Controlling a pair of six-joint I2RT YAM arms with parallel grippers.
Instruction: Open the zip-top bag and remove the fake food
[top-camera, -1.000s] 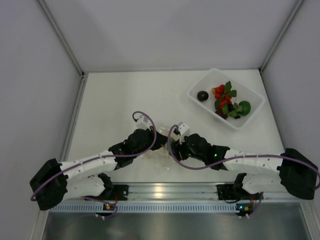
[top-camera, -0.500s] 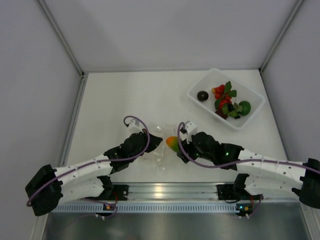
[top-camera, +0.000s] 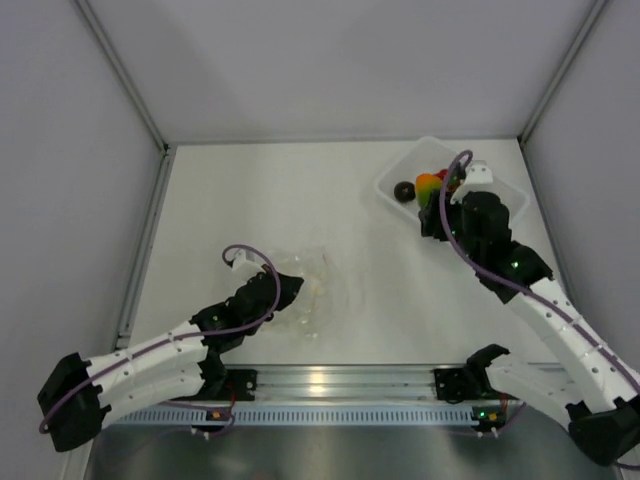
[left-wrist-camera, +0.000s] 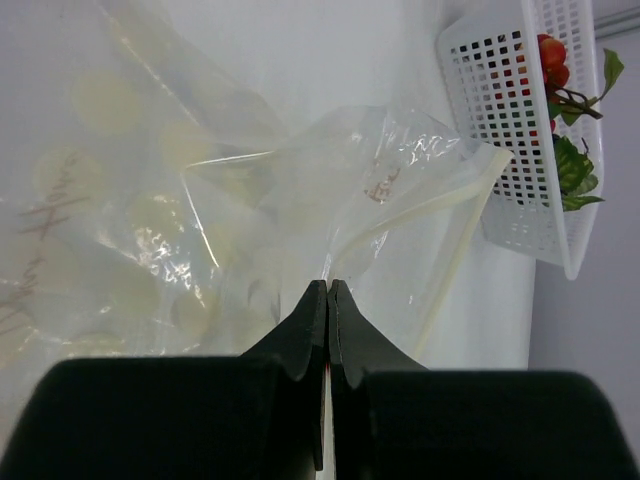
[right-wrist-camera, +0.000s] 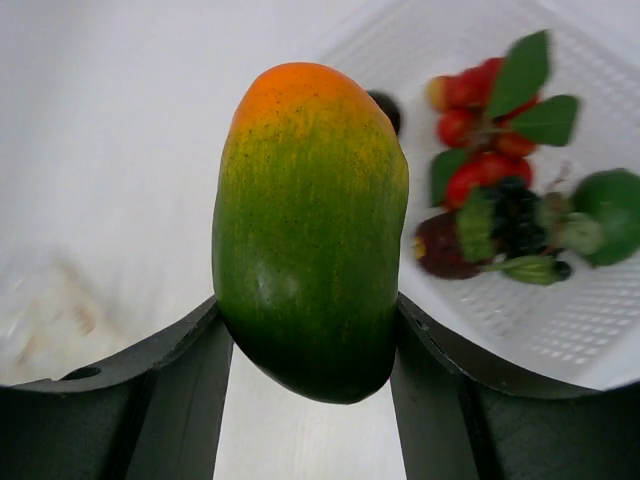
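Note:
The clear zip-top bag (top-camera: 315, 290) lies crumpled near the table's front middle, and it fills the left wrist view (left-wrist-camera: 380, 200). My left gripper (top-camera: 289, 291) is shut on a fold of its plastic (left-wrist-camera: 328, 290). My right gripper (top-camera: 432, 192) is shut on a green and orange fruit (top-camera: 428, 185) and holds it over the near-left corner of the white tub (top-camera: 400, 162). The fruit fills the right wrist view (right-wrist-camera: 310, 230) between the fingers (right-wrist-camera: 180, 370). In the tub lie red clustered pieces with green leaves (right-wrist-camera: 475, 120), a green round piece (right-wrist-camera: 610, 215) and a dark round piece (top-camera: 404, 190).
The perforated white tub (left-wrist-camera: 510, 130) stands at the back right, partly covered by my right arm. Grey walls close in the table on the left, back and right. A metal rail (top-camera: 320, 380) runs along the front edge.
My right gripper has carried the green and orange fruit from the bag's mouth up and right to above the tub. My left gripper has drawn back left with the bag.

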